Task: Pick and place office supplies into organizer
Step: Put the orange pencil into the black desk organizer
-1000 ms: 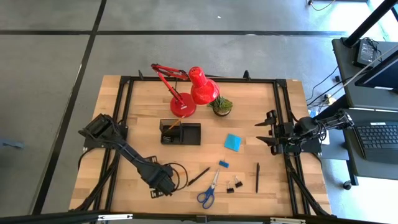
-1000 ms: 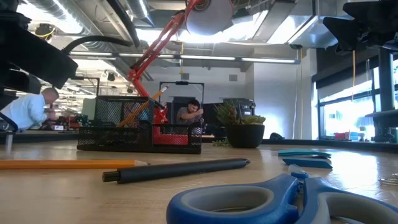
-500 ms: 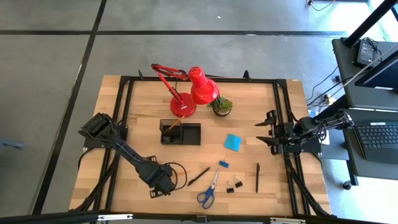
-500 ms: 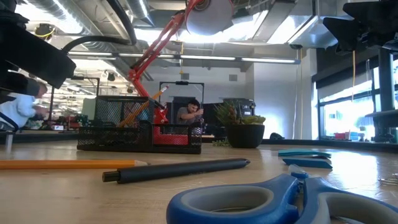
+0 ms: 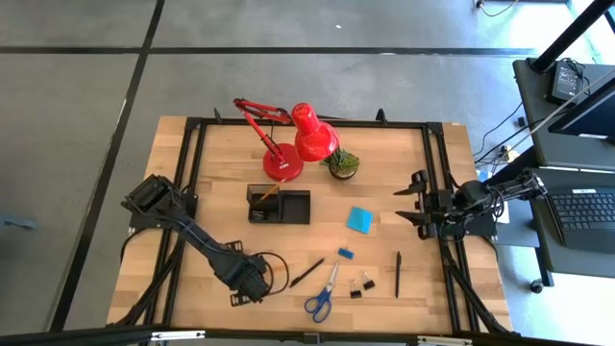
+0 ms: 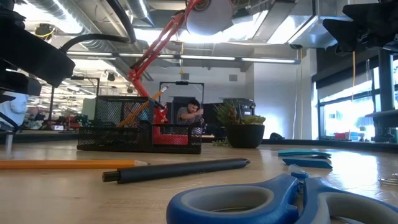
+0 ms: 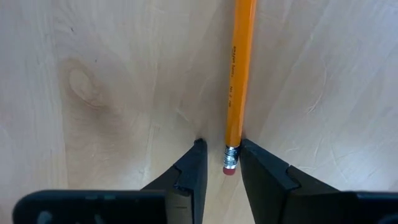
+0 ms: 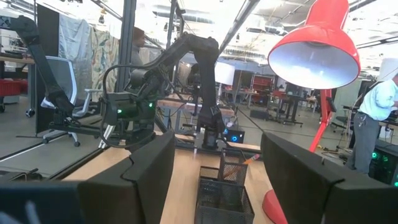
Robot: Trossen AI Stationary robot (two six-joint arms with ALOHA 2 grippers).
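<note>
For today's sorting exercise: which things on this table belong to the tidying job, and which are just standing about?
Job: organizer, pencil between the left gripper's open fingers, pens, scissors, note pad, eraser, binder clips.

Standing about: red lamp, potted plant.

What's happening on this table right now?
The left gripper is down at the front left of the table, its open fingers straddling the eraser end of an orange pencil lying on the wood. The right gripper waits open at the right edge. The black organizer sits mid-table with one pencil already in it. Scissors, two black pens, a blue note pad, a blue eraser and binder clips are on the table outside the organizer.
</note>
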